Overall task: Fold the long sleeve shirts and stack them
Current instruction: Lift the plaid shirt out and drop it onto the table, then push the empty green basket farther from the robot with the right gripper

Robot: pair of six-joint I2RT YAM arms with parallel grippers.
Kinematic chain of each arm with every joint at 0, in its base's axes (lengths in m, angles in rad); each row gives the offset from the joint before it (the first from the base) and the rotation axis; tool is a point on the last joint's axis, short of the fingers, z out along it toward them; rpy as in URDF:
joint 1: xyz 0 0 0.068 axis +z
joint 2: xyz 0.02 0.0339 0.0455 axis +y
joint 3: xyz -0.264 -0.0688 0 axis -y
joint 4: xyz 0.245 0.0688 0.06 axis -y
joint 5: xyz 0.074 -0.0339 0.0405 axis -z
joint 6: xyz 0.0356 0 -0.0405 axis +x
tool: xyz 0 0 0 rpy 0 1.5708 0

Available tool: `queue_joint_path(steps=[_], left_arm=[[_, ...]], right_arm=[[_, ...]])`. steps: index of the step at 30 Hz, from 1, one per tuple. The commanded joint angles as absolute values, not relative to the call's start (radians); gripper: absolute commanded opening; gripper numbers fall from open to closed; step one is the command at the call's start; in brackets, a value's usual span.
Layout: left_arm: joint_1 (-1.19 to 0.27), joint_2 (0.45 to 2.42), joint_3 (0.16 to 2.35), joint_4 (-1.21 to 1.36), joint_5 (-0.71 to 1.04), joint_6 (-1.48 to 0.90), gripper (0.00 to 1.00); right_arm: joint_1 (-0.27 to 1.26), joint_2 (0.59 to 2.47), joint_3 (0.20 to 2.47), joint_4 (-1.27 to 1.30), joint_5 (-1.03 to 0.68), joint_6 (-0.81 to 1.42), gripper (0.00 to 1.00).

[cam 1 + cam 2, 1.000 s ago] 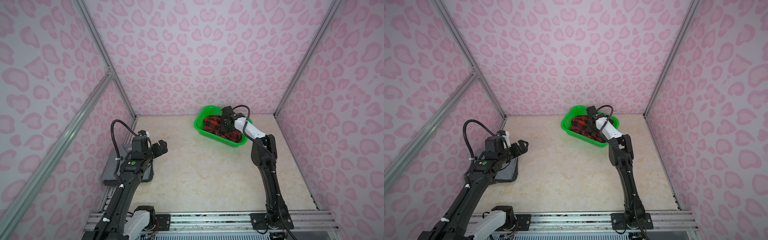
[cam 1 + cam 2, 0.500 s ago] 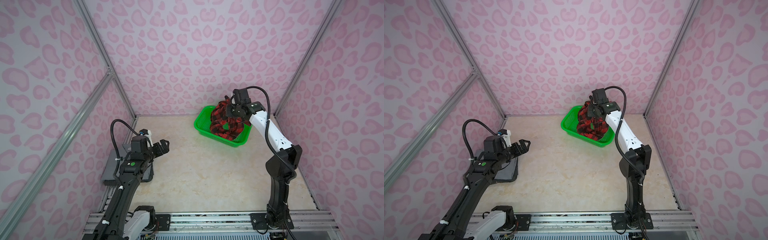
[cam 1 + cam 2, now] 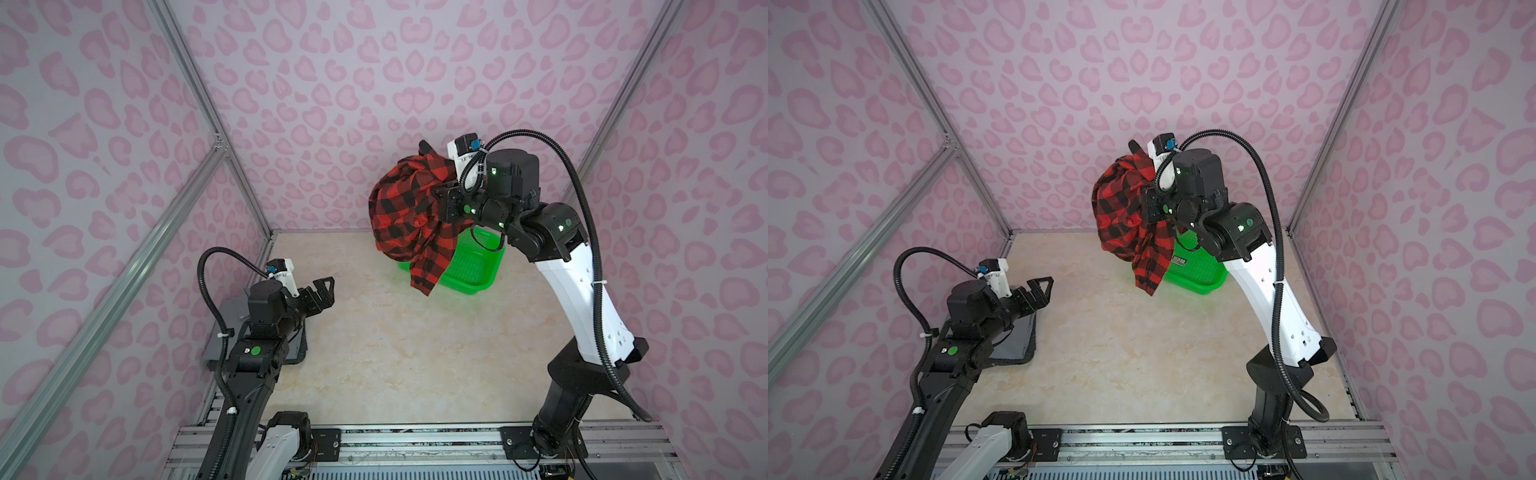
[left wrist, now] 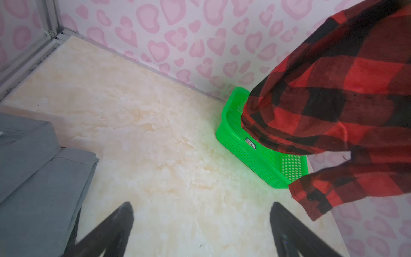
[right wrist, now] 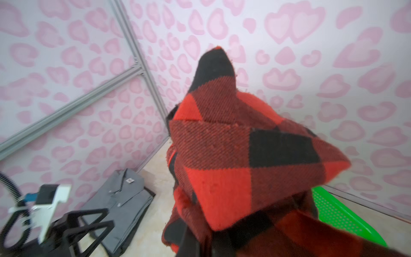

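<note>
Shirt one, the red-and-black checked shirt (image 3: 407,212), hangs bunched in the air at upper centre of both top views, off the table (image 3: 395,353). Right pincer (image 5: 203,243) is clamped on it; cloth drapes over the fingers and hides most of them. One loose end, sleeve or hem I cannot tell, dangles lowest, in front of the near left corner of the green perforated basket (image 3: 473,266). Basket sits on the table just right of centre, close to the back wall; what shows of its inside is bare, the left part hidden by the cloth.

Shirt two, the grey shirt (image 5: 120,200), lies folded flat at the left edge of the table, mid-left of both top views, partly under the left arm. Collar, buttons and small white neck label show in the right wrist view.

Left pincer (image 3: 321,293) hovers above the table just beside the grey shirt, jaws spread wide, nothing between them, pointed toward the basket and well apart from it.
</note>
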State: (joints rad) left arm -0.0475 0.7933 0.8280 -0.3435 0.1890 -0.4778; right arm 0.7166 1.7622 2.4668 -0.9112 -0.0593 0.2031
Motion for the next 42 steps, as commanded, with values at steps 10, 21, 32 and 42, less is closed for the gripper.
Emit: queue_joint_path(steps=[10,21,32,42], left_arm=[[-0.046,0.749,0.797,-0.380,0.015,-0.486,0.97],[-0.046,0.821,0.779,-0.381,0.068,-0.475,0.97],[-0.047,0.851,0.785,-0.382,0.113,-0.468,0.97],[-0.047,0.857,0.787,-0.388,0.132,-0.462,0.97]], right_arm=[[0.828,1.477,1.547,-0.554,-0.086,0.384,0.04],[0.639,1.487,1.374,-0.556,-0.030,0.449,0.63],[0.309,1.701,1.447,-0.649,0.116,0.523,0.62],[0.180,1.885,1.571,-0.686,0.160,0.534,0.60]])
